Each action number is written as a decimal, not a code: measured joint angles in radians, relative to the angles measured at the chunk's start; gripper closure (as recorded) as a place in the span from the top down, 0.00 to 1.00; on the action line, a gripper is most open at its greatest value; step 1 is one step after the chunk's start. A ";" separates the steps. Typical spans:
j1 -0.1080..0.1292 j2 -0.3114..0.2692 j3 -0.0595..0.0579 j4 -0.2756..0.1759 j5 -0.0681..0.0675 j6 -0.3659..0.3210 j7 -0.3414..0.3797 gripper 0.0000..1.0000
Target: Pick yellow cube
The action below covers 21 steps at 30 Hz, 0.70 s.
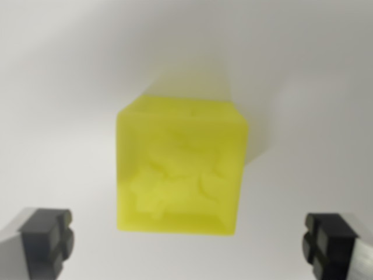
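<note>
Only the yellow cube (182, 166) sits between the spread hand (189, 239) fingers.

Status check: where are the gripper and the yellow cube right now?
Gripper open, fingers wide apart. Yellow cube centred between them on the white surface, not gripped. Nothing in the way.

- The cube (180, 166) looks like yellow plastic, slightly see-through, matt, with a raised relief pattern on its upper face.
- The table (58, 87) is a smooth, plain white, matt surface.
- The claw (186, 242) has dark, ridged, rubber-like fingertips (46, 236) on dull grey metal.
</note>
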 joint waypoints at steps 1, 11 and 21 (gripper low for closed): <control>0.001 0.006 0.000 0.003 0.001 0.004 0.005 1.00; 0.003 0.053 0.000 0.022 0.006 0.033 0.025 1.00; 0.004 0.109 0.000 0.040 0.012 0.072 0.025 1.00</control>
